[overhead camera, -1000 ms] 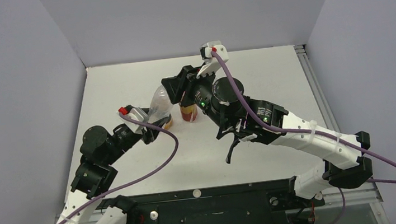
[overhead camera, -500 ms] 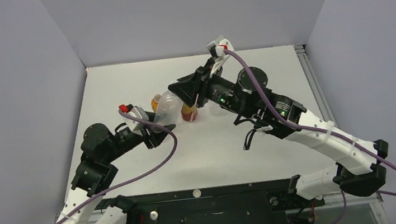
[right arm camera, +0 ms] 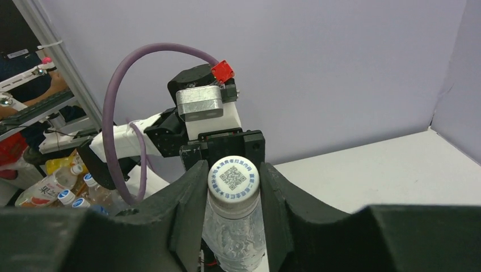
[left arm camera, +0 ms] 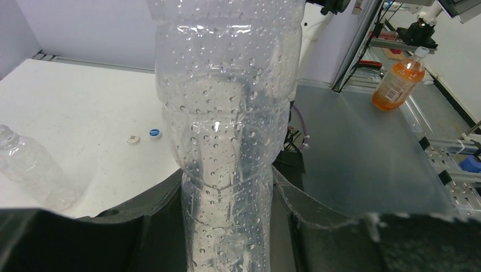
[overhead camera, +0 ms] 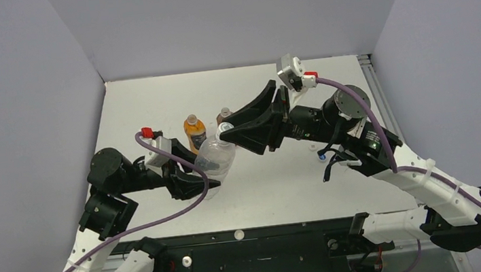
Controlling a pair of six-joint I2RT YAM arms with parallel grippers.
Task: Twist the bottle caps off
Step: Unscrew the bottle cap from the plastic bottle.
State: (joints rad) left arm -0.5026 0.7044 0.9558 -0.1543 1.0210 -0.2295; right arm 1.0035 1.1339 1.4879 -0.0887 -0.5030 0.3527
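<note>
Clear bottle (overhead camera: 216, 159) nearer, left tool (overhead camera: 200, 181) clamped on it, right tool (right arm camera: 232, 182) on cap (right arm camera: 232, 177); 2 bottles (overhead camera: 194, 131) (overhead camera: 224, 116) behind.

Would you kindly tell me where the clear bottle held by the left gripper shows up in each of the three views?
Top external: the clear bottle is left of centre, tilted.
Left wrist: its beaded body fills the centre; the top is cut off.
Right wrist: bottom centre, seen top-first, white cap between the right gripper fingers.
Shared landmark: the left gripper clamping the bottle, seen behind the cap in the right wrist view.
</note>
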